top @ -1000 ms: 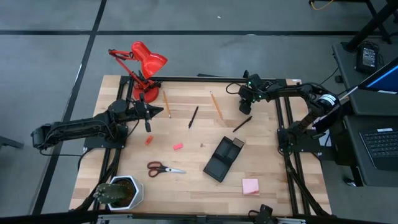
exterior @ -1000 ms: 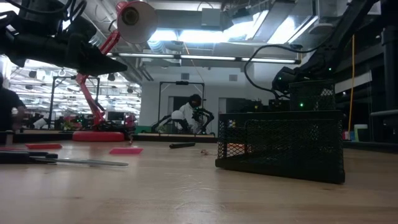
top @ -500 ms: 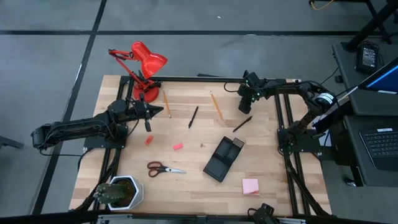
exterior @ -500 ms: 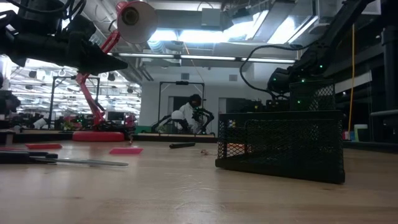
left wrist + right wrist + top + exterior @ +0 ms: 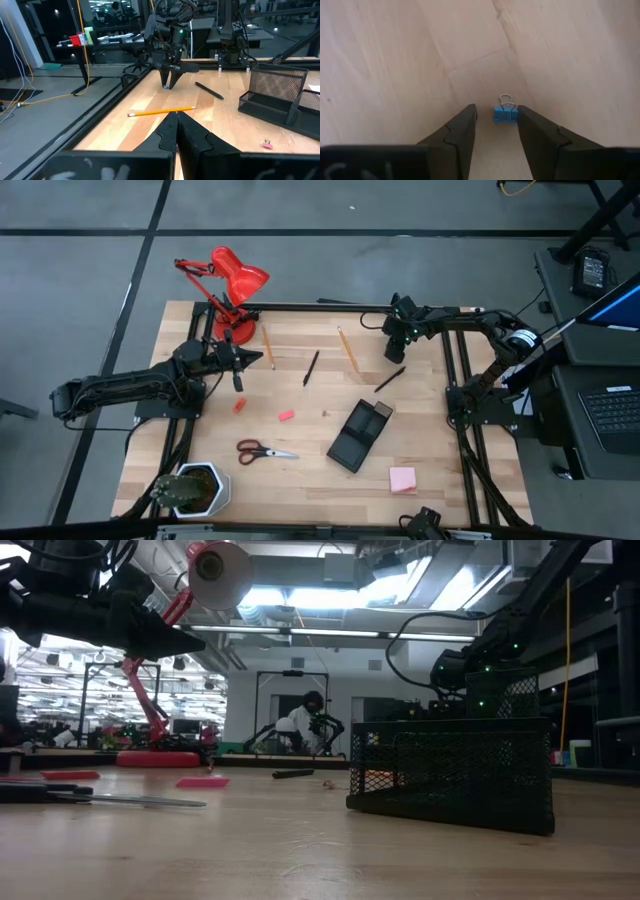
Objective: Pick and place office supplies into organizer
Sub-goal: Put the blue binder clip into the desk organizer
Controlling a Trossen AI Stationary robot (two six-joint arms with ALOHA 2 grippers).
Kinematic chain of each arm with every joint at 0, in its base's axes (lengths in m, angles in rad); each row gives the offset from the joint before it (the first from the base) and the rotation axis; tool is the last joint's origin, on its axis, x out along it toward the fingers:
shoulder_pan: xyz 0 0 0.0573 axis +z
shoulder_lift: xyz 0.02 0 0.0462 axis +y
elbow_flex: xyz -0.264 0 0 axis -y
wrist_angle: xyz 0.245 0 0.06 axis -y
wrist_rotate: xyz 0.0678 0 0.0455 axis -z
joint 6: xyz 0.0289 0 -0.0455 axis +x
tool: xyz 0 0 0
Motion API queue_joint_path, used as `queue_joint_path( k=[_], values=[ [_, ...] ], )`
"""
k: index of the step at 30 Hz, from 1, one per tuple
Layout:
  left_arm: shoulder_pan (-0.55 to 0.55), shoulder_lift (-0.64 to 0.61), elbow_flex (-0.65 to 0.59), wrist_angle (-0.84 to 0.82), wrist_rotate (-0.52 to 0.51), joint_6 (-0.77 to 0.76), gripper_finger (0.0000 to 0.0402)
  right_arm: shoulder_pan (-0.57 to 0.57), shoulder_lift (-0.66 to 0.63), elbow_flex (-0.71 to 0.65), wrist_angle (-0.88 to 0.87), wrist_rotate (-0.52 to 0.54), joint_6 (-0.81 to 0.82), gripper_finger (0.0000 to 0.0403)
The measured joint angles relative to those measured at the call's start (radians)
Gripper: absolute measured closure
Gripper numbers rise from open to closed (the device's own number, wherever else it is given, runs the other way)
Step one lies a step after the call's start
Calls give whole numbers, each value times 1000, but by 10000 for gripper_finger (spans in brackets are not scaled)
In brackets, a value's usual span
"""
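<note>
Lying between the right end effector's (image 5: 495, 131) spread fingers: a blue binder clip (image 5: 505, 113).

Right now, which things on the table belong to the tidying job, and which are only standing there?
For the job:
organizer
two pencils
two pens
scissors
sticky-note pad
eraser pieces
blue binder clip, between the open right gripper fingers

Only standing there:
red desk lamp
potted plant
</note>
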Motion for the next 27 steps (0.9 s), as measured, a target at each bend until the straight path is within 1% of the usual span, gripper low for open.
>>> queue_joint_path(
  k=[3,11,15,18,23,27],
  values=[
    [0,0,0,0,0,-1,398,0,0,0,0,0,-6,266],
    [0,0,0,0,0,0,398,0,-2,0,1,-2,-8,327],
    [0,0,0,0,0,0,398,0,-3,0,2,-2,-7,349],
    [0,0,0,0,0,0,398,0,-3,0,4,-2,-7,351],
    [0,0,0,0,0,0,398,0,-3,0,11,-2,18,337],
    [0,0,0,0,0,0,398,-1,-2,0,13,-9,21,344]
  ],
)
